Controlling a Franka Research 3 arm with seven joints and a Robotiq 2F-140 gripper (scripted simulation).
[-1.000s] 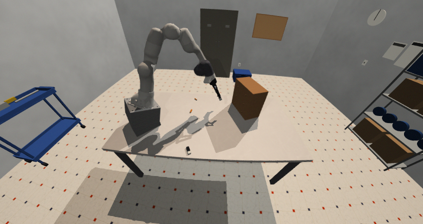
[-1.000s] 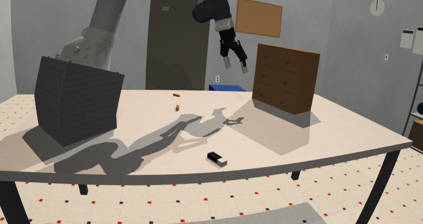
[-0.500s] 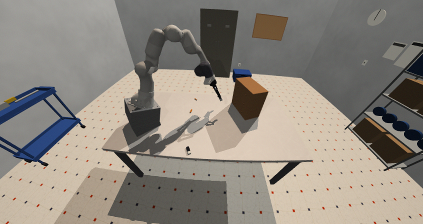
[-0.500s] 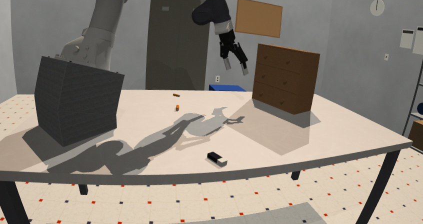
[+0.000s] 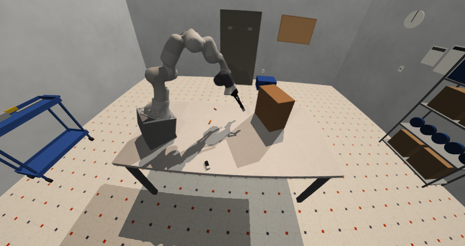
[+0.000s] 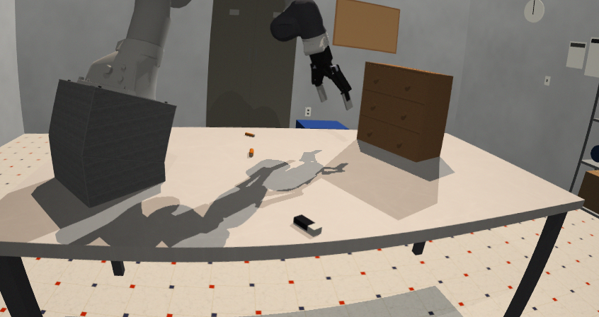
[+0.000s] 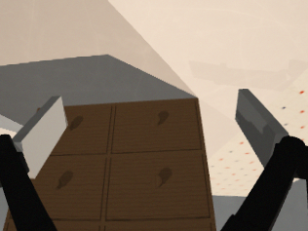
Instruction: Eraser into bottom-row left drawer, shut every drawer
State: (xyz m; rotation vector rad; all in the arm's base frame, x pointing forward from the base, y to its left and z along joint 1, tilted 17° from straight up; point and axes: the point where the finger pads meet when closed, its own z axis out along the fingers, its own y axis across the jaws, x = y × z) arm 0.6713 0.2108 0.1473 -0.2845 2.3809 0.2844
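Note:
The eraser [image 5: 206,165] [image 6: 307,225], a black block with a white end, lies on the table near its front edge. The brown chest [image 5: 276,109] [image 6: 433,118] stands upright on the right part of the table. Its three rows of two knobbed drawers look shut. The bottom-row left drawer [image 6: 363,127] [image 7: 180,133] is at the upper right of the chest front in the wrist view, where the chest appears upside down. My gripper [image 5: 243,109] [image 6: 335,103] [image 7: 149,107] is open and empty, in the air before the drawer fronts, tilted down toward them. The eraser is not in the wrist view.
Two small orange-brown pieces lie on the table [image 5: 305,160] [image 6: 494,185]: one piece [image 5: 209,121] [image 6: 250,152] nearer, the other piece [image 5: 215,108] [image 6: 249,134] farther back. The arm's dark base block [image 5: 157,130] [image 6: 121,147] stands at the left.

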